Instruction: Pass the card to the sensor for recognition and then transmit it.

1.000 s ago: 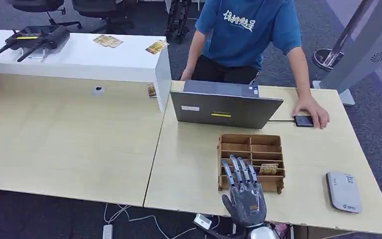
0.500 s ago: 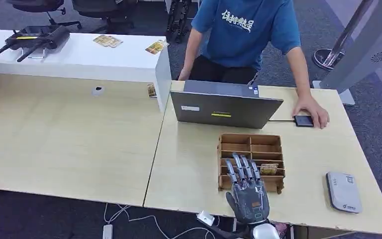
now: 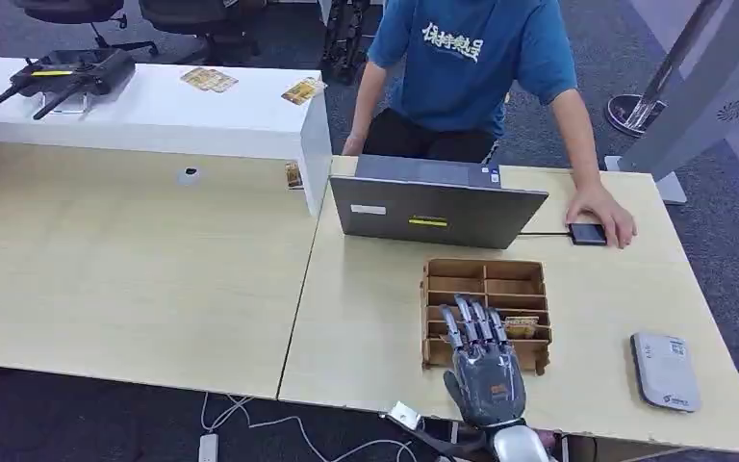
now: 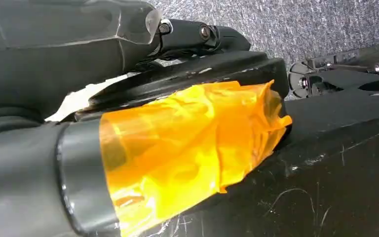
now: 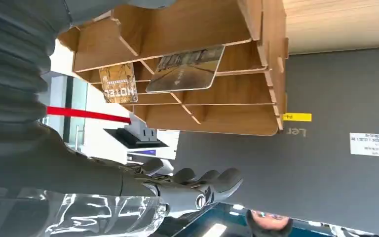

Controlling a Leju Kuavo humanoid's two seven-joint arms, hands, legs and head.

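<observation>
A card [image 5: 119, 82] reads "HOTEL"; the laptop [image 5: 296, 132] lid seemingly reads "Len".

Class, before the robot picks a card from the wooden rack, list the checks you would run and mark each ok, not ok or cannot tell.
1. Right hand free, fingers apart over the wooden rack: ok.
2. Cards standing in the rack slots: ok.
3. Card already held: not ok, none yet.
4. Path to the card reader on the table: ok, nothing between.
5. Person's hand away from the rack: ok, it rests on a small black device.
6. Left hand state: cannot tell.
</observation>
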